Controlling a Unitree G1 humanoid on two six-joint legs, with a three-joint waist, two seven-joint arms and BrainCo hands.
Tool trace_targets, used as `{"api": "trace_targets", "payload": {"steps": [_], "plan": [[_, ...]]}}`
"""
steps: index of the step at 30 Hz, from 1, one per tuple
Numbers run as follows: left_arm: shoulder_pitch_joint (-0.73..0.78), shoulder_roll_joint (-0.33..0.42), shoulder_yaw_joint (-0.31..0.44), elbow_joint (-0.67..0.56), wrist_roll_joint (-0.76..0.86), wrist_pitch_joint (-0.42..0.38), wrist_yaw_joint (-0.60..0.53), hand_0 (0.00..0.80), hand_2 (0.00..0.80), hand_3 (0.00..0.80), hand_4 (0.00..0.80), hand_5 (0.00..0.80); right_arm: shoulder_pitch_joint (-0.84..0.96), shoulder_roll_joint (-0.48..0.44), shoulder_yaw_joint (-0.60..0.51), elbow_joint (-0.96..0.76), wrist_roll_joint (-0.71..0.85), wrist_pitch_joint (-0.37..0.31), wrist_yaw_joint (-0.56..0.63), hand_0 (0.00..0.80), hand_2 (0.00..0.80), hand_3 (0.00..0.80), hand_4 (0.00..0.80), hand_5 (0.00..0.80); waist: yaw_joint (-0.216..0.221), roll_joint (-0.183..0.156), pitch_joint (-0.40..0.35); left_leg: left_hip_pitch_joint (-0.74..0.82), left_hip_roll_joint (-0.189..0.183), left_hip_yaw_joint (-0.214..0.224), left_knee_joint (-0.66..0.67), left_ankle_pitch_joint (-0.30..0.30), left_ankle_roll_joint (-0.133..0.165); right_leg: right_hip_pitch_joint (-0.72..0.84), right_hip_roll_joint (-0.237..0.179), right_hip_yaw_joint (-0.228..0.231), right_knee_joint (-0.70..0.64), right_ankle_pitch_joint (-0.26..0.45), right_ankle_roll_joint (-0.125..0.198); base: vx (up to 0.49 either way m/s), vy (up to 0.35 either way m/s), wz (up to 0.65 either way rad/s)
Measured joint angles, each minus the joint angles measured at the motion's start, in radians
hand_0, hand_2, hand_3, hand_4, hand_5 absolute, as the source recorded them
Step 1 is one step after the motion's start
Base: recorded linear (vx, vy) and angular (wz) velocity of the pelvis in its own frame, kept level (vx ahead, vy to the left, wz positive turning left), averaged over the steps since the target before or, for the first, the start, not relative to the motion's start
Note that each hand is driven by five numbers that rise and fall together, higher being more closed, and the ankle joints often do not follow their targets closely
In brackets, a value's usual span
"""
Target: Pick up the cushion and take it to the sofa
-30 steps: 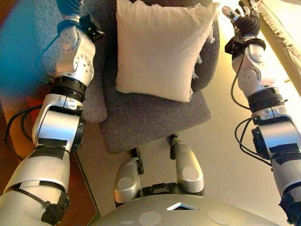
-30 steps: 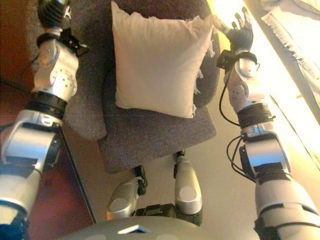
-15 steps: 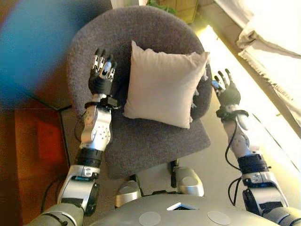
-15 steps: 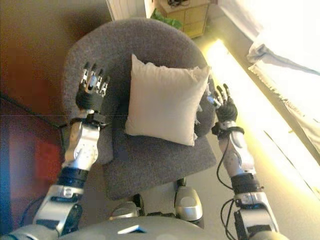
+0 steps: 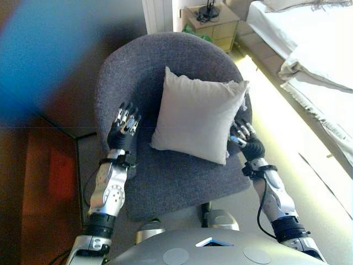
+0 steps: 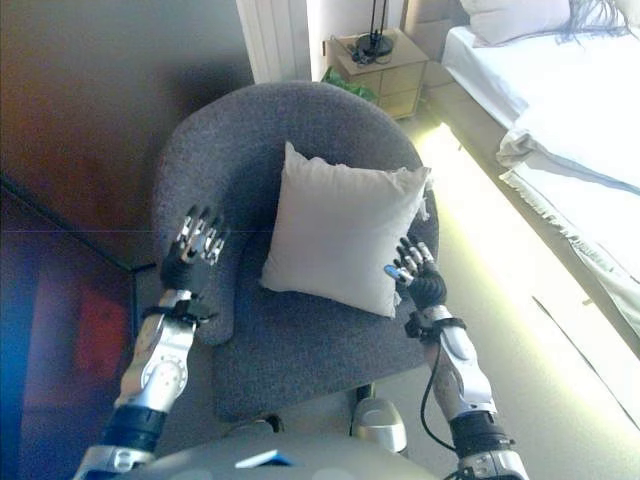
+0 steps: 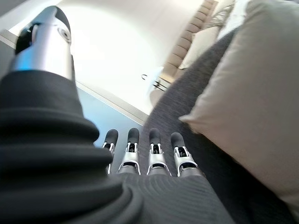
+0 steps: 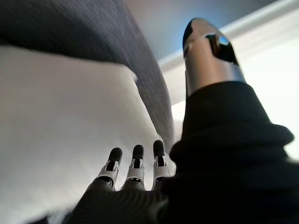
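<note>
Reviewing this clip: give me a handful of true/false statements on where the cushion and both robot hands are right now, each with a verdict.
1. The cushion leans against the back of the grey armchair. True.
2. The left robot hand is curled round the cushion's corner. False: its fingers are straight and it sits apart from the cushion, over the chair's arm.
3. The right robot hand is at the cushion's lower right edge, fingers straight. True.
4. The cushion is lifted clear of the seat. False: it rests on the seat.
5. A bedside cabinet stands behind the chair. True.
</note>
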Motion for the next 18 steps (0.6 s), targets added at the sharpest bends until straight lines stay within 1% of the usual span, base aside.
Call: {"api": "trace_targets", "payload": {"steps": [2,4,6,9,11,13,15,18], "plan": [[0.037,-0.001,-0.009,0.005,0.001,-0.001,-0.016,0.0,0.0,0.0,0.0,0.0,0.032,0.017,0.024,0.004,0.046,0.015,0.045,0.0,0.0,0.0,0.0,0.0,0.014,0.0,-0.001,-0.002,0.0,-0.006,0.0,0.002,0.0,0.001,-0.001,-0.005,0.0,-0.001,0.0,-0.066,0.011,0.1],[0.041,0.0,-0.022,0.005,0.001,-0.003,-0.012,0.0,0.0,0.0,0.0,0.0,0.038,0.017,0.059,0.004,0.055,0.016,0.045,0.0,0.0,0.0,0.0,0.0,0.015,0.0,-0.001,-0.006,-0.002,-0.02,-0.009,0.013,0.001,0.001,-0.007,-0.02,0.0,-0.001,0.0,-0.095,0.005,0.19],[0.041,0.0,-0.026,0.005,-0.001,-0.003,-0.011,0.0,0.0,0.0,0.0,0.0,0.034,0.022,0.081,0.004,0.072,0.013,0.039,0.0,0.0,0.0,0.0,0.0,0.021,-0.001,-0.002,-0.007,-0.003,-0.026,-0.016,0.015,0.001,0.001,-0.007,-0.022,0.0,-0.001,0.001,-0.072,0.012,0.12],[0.041,0.001,-0.033,0.005,-0.001,-0.004,-0.012,0.0,0.0,0.0,0.0,0.0,0.032,0.016,0.102,0.004,0.041,0.002,0.022,0.0,0.0,0.0,0.0,0.0,0.024,-0.001,-0.003,-0.011,-0.001,-0.038,-0.028,0.018,0.007,0.0,-0.007,-0.022,0.0,-0.001,0.0,-0.029,0.013,0.1],[0.041,0.008,-0.061,0.004,0.0,-0.007,-0.011,0.0,0.0,0.0,0.0,0.0,0.033,0.003,0.11,0.004,0.006,-0.007,-0.004,0.0,0.0,0.0,0.0,0.0,0.039,0.0,-0.003,-0.011,0.0,-0.038,-0.028,0.018,0.007,-0.001,-0.007,-0.022,0.0,-0.001,0.0,0.0,0.0,0.0],[0.041,0.008,-0.076,0.003,-0.001,-0.007,-0.012,0.0,0.0,0.0,0.0,0.0,0.033,-0.01,0.11,0.004,0.006,-0.008,-0.013,0.0,0.0,0.0,0.0,0.0,0.041,0.0,-0.003,-0.014,0.0,-0.041,-0.028,0.018,0.006,-0.002,-0.007,-0.023,0.0,-0.002,0.0,0.003,-0.003,0.02],[0.041,0.008,-0.076,0.003,-0.001,-0.006,-0.012,0.0,0.0,0.0,0.0,0.0,0.032,-0.016,0.11,0.004,0.006,-0.011,-0.024,0.0,0.0,0.0,0.0,0.0,0.041,0.0,-0.003,-0.014,-0.002,-0.041,-0.026,0.022,0.001,-0.002,-0.006,-0.025,0.0,-0.003,0.001,0.01,-0.004,0.02],[0.041,0.008,-0.076,0.003,-0.002,0.003,-0.006,0.0,0.0,0.0,0.0,0.0,0.032,-0.016,0.11,0.004,0.006,-0.011,-0.033,0.0,0.0,0.0,0.0,0.0,0.041,0.0,-0.003,-0.014,-0.002,-0.042,-0.025,0.023,0.0,-0.001,-0.005,-0.027,0.0,-0.004,0.002,0.0,0.0,0.0]]}}
